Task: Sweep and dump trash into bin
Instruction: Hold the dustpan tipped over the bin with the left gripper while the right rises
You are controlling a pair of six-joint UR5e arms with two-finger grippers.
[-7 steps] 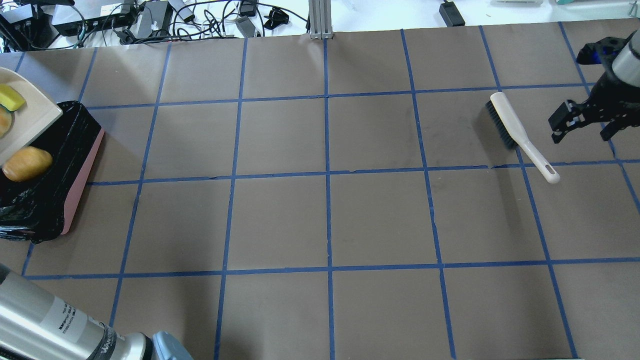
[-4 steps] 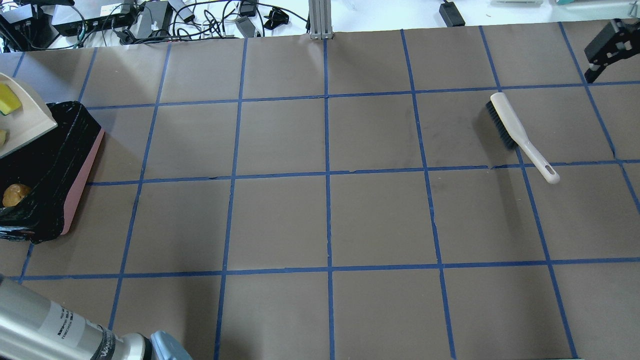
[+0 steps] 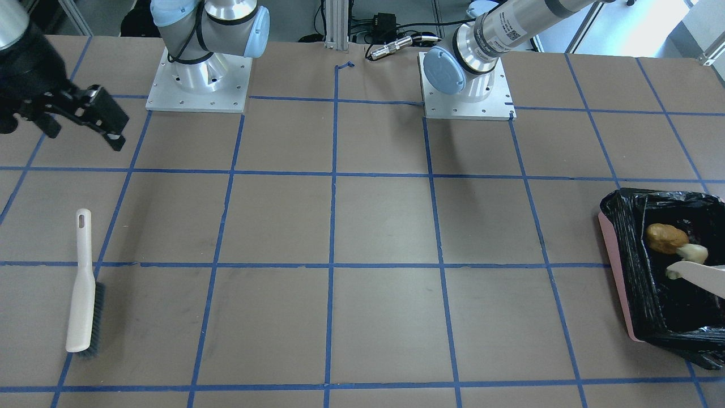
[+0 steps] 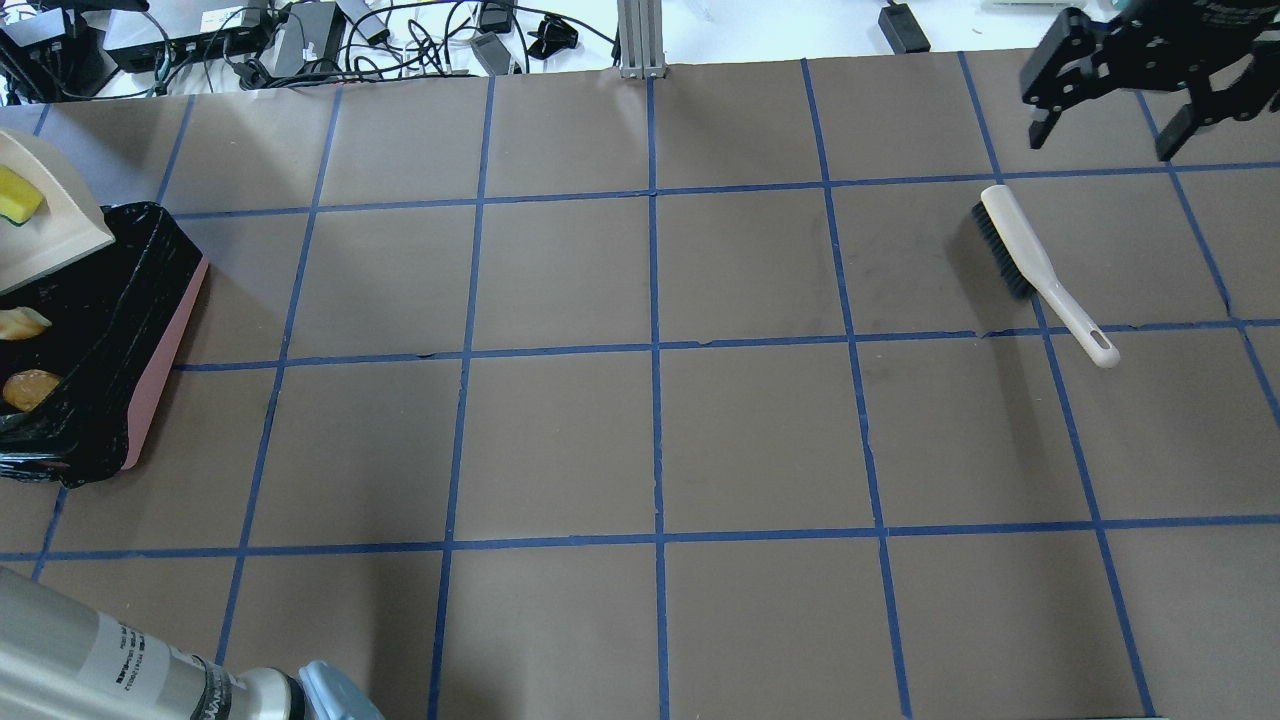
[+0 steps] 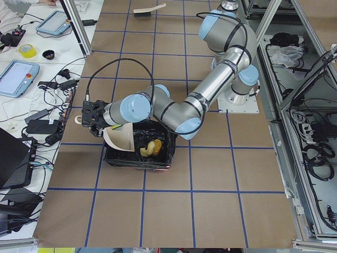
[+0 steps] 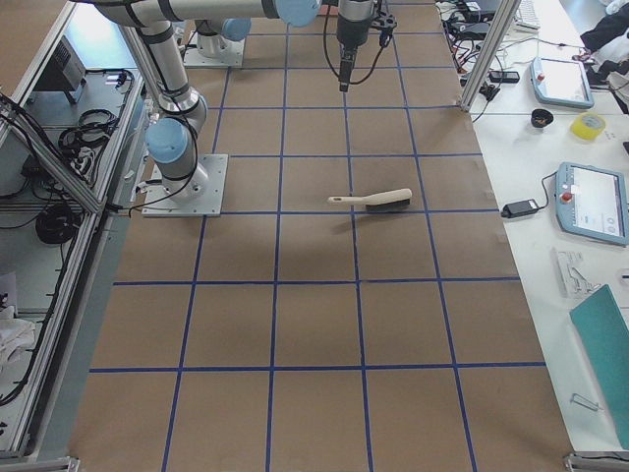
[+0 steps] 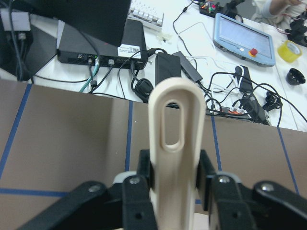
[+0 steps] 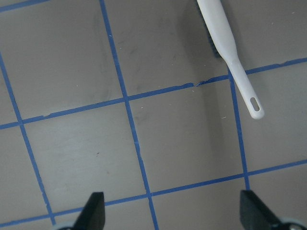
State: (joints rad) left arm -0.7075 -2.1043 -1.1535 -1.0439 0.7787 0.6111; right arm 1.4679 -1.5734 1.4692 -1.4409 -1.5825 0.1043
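Note:
The pink bin (image 4: 165, 345) with its black bag stands at the table's left end; it also shows in the front view (image 3: 614, 266). My left gripper (image 7: 175, 189) is shut on the handle of the beige dustpan (image 4: 55, 235) and holds it tilted over the bin. The golden-brown bun (image 4: 30, 388) and the tan croissant piece (image 4: 20, 322) lie inside the bin. The yellow-green sponge (image 4: 18, 195) still sits on the dustpan. My right gripper (image 4: 1100, 142) is open and empty, raised beyond the brush (image 4: 1030, 265).
The beige brush with dark bristles lies flat on the table at the right, also in the right wrist view (image 8: 225, 43). Cables and power bricks (image 4: 300, 40) lie past the table's far edge. A metal post (image 4: 640, 40) stands at the far middle.
The bun and the croissant piece slid off the dustpan into the bin. My right gripper rose away from the brush toward the far edge, then shifted left.

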